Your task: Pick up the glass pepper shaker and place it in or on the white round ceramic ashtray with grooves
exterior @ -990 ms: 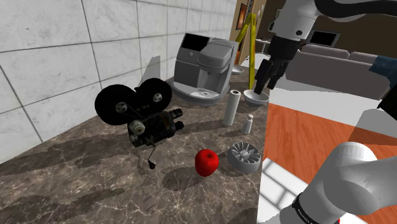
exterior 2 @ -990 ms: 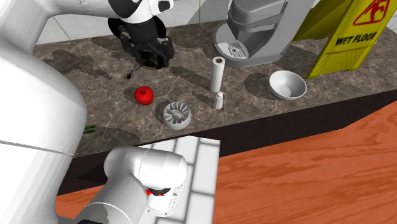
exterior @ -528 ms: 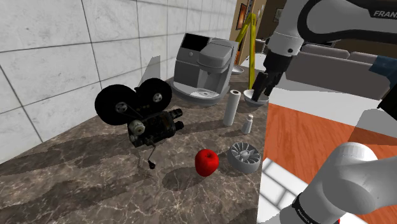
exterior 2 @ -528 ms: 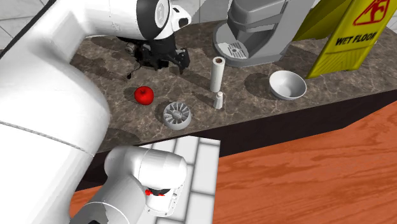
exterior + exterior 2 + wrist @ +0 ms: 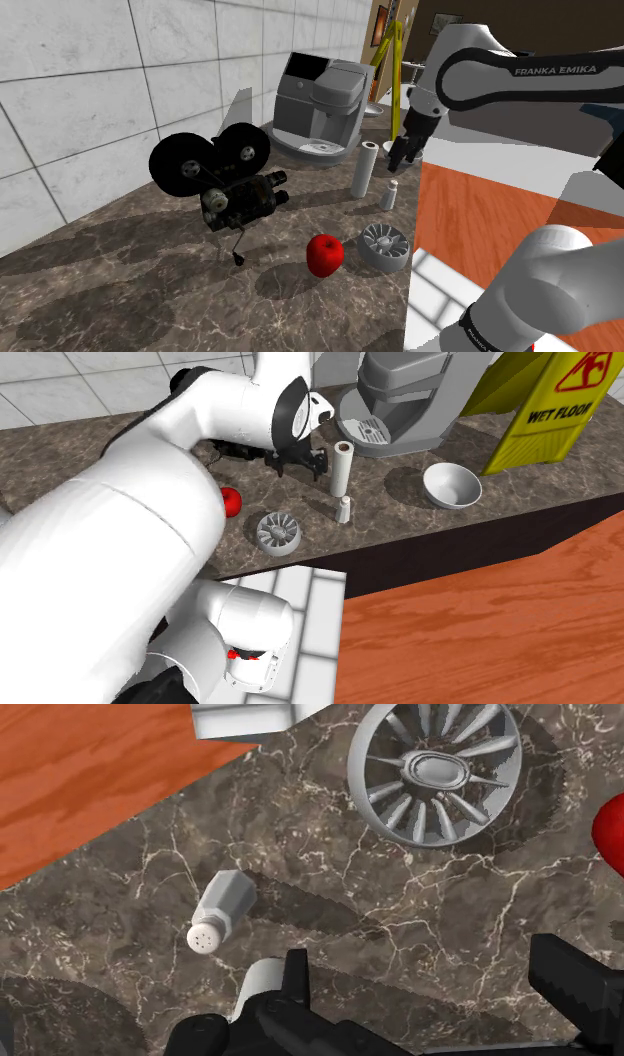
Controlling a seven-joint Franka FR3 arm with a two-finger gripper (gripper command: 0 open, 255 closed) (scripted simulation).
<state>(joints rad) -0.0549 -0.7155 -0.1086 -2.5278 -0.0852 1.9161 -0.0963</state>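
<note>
The small grey pepper shaker [image 5: 391,193] stands upright near the counter's edge, also shown as the shaker [image 5: 344,510] and the shaker [image 5: 218,908]. The pale round grooved ashtray [image 5: 385,246] sits nearer the stand, beside a red apple [image 5: 325,255]; it appears again as the ashtray [image 5: 279,534] and the ashtray [image 5: 435,769]. My black gripper [image 5: 405,150] hangs in the air above and just beyond the shaker. In the wrist view the gripper [image 5: 435,994] is open, its fingers wide apart with nothing between them, and the shaker lies off to one side of them.
A tall white cylinder [image 5: 364,168] stands close to the shaker, its top [image 5: 258,989] by one finger. Behind are a grey coffee machine [image 5: 320,105] and a black film projector [image 5: 220,180]. A white bowl [image 5: 451,485] and a yellow wet-floor sign [image 5: 560,402] are at the second exterior view's right. Orange wood floor [image 5: 80,774] lies past the counter edge.
The arm has swung down from high up on the projector's side towards the shaker and cylinder. The fingers stay apart; nothing on the counter has moved.
</note>
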